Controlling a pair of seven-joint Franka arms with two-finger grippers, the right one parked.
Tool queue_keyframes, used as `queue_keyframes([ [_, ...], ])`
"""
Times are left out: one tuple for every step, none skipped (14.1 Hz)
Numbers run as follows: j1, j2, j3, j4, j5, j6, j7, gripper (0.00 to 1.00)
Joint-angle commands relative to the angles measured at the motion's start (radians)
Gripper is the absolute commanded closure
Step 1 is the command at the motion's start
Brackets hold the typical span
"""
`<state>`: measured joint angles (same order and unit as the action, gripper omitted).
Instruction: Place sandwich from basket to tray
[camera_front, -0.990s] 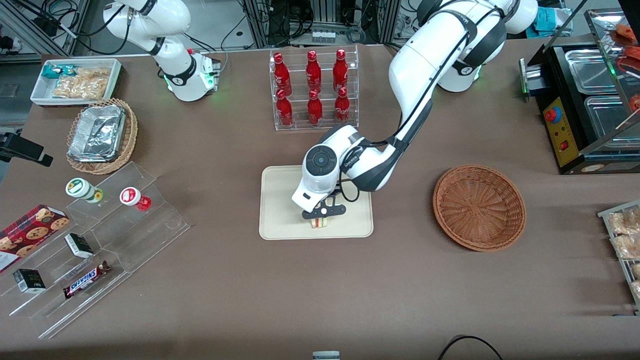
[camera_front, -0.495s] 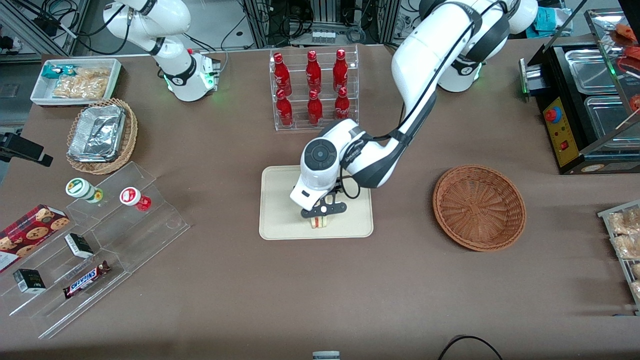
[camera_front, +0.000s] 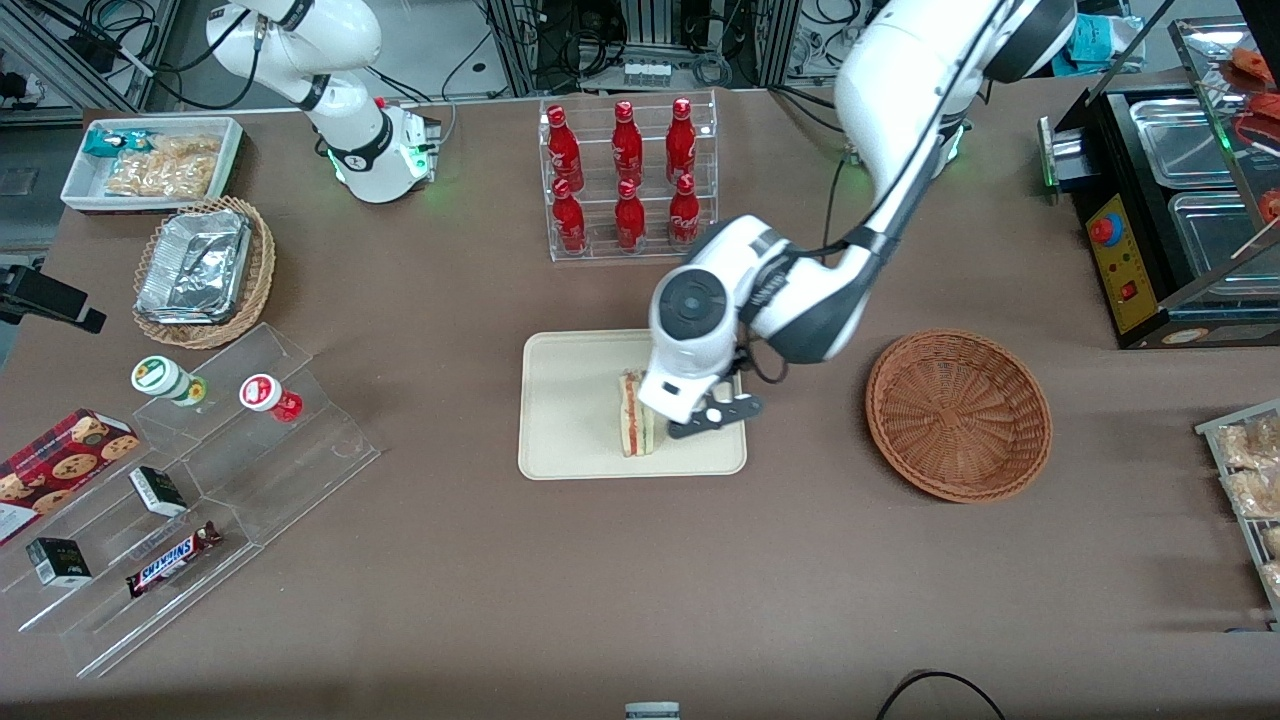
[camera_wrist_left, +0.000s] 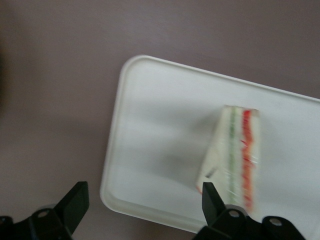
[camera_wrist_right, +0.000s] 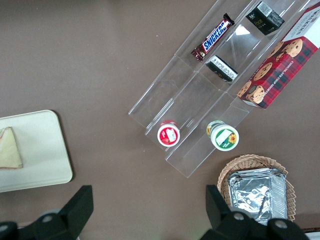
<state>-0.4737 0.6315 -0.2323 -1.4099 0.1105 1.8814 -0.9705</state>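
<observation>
sandwich (camera_front: 634, 414) released, lying centre-frame on tray (camera_front: 570, 400) | gripper (camera_front: 712, 416) has lifted off toward basket (camera_front: 958, 414), fingers wide apart, empty | placement looks done; retreat remains

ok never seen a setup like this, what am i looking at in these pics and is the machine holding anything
These are two white robot arms bolted to a brown table. One picture looks down at the table from the front; the other two come from small cameras on each arm's wrist, looking past the black fingers.

The working arm's gripper hangs open over the tray's edge nearest the basket, and it holds nothing. The sandwich stands on the cream tray beside it, apart from the fingers in the wrist view. The reddish-brown basket it was to come from lies empty, toward the working arm's end.

Also on the table: a rack of red bottles, a clear stepped stand with snacks, and a tan basket holding a foil container.
</observation>
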Motion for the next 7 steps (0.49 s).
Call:
queue_keyframes([
  [0.087,-0.156,-0.007,-0.188,0.003,0.016,0.094,0.0],
  [0.113,-0.189,-0.007,-0.225,-0.001,0.013,0.136,0.0],
  [0.145,-0.232,-0.007,-0.269,-0.006,0.01,0.182,0.0],
  [0.185,-0.277,-0.007,-0.32,-0.008,0.01,0.229,0.0],
  [0.216,-0.315,-0.009,-0.358,-0.02,0.01,0.271,0.0],
  [0.239,-0.358,-0.009,-0.394,-0.032,0.005,0.315,0.0],
  [0.268,-0.399,-0.009,-0.427,-0.038,0.002,0.357,0.0],
])
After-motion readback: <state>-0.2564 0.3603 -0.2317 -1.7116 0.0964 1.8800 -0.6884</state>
